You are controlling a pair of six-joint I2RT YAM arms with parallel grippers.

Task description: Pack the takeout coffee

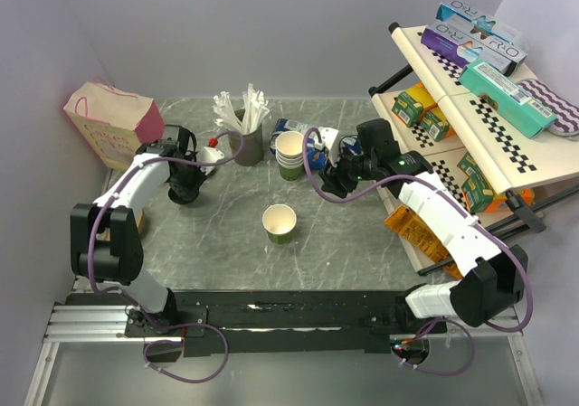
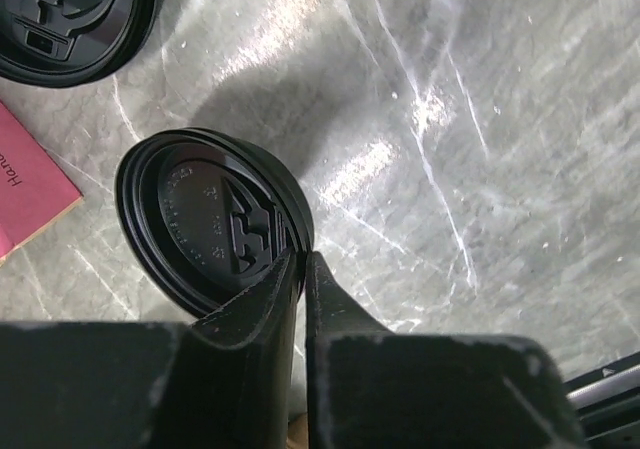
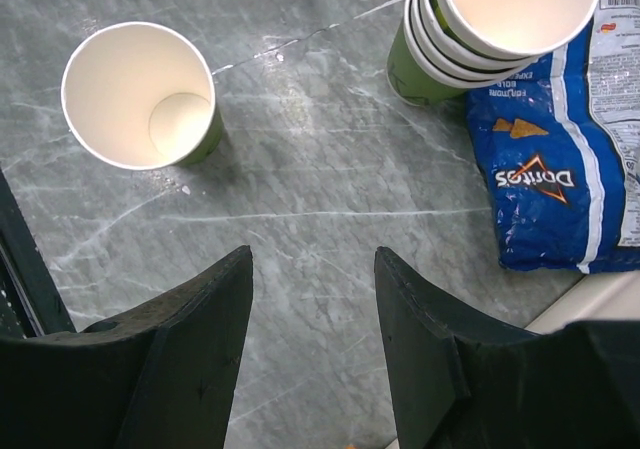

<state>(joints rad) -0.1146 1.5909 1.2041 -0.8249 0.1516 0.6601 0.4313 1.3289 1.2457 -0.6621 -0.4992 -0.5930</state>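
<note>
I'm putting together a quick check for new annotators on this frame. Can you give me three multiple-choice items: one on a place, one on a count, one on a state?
1. Where does the lone cup stand?
A. Inside the pink bag
B. On the table, nearer the arm bases than the cup stack
C. On the shelf rack

2. How many black lids does the left wrist view show?
A. One
B. Two
C. Four

3. How is the right gripper?
A. Open, with nothing in it
B. Shut on a cup
C. Shut on the chip bag

Answers:
1 B: in the top view it sits alone on the grey surface, below the stack.
2 B: one lies mid-frame and another is cut off at the top-left corner.
3 A: its wrist view shows only bare table between the spread fingers.
</note>
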